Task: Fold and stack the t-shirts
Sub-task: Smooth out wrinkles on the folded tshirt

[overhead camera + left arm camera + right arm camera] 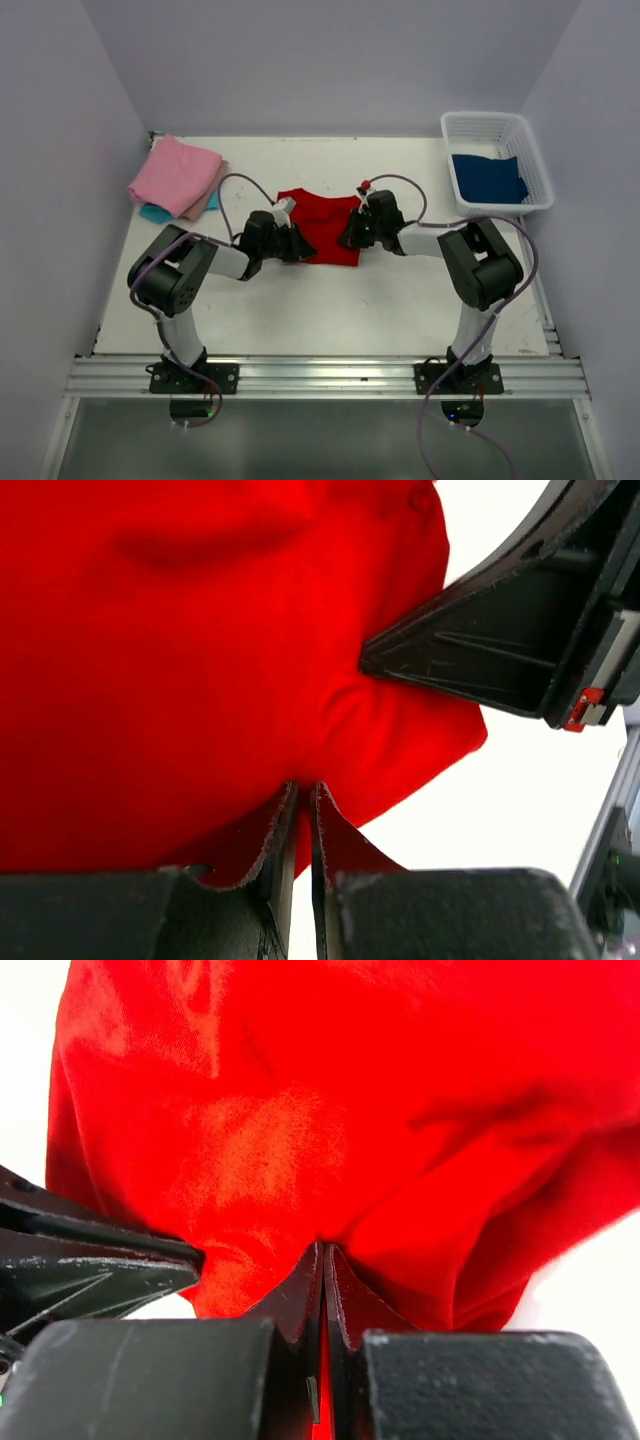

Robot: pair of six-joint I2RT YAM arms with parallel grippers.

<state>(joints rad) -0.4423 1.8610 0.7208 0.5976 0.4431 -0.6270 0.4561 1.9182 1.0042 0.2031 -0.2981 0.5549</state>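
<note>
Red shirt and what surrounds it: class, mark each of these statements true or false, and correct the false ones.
1. The red shirt lies on the table. True.
2. The left jaws and the right jaws are both shut on the red shirt. True.
3. The basket is empty. False: it holds a blue shirt.
4. The pink shirt lies under the turquoise shirt. False: the pink shirt lies on top.
</note>
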